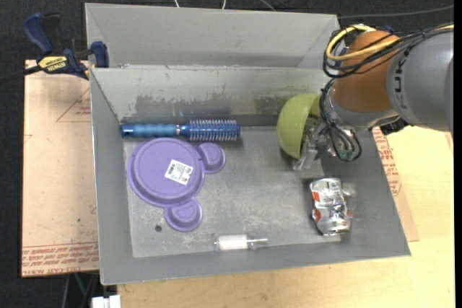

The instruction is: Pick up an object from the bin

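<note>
My jaws are low in the right half of the grey bin (263, 209), close to the back wall, right beside the yellow-green bowl (293, 128). The bowl is tipped on its side and leans toward that wall. My orange wrist cover (361, 86) and its looped cables hide the bowl's right edge, so I cannot tell whether my jaws are wide, narrow or closed on the rim, or whether they touch it at all.

Near my jaws, toward the front, lies a crumpled silver-and-red can (330, 207); its print is too crushed to read. To the left, a blue hairbrush (189, 130) lies along the back wall. Below it is a purple plate (170, 173) with two round ears and a white label. A small white tube (238, 243) lies at the front edge, its clear ends hard to make out.
</note>
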You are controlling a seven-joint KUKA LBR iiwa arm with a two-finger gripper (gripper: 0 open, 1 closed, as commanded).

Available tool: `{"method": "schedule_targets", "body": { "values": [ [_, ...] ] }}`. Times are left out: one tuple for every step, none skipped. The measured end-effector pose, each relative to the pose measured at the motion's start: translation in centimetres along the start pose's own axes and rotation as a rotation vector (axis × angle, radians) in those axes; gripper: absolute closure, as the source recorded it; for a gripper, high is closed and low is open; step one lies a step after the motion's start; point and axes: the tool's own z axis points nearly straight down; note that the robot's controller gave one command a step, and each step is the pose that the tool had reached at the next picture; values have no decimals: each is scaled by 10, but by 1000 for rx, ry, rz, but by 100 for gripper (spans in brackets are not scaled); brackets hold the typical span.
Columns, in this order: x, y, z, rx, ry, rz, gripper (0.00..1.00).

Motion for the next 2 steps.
{"method": "schedule_targets", "body": {
  "values": [
    [1, 0, -8, 0, 2, -1, 100],
    [2, 0, -21, 0, 7, -2, 100]
  ]
}}
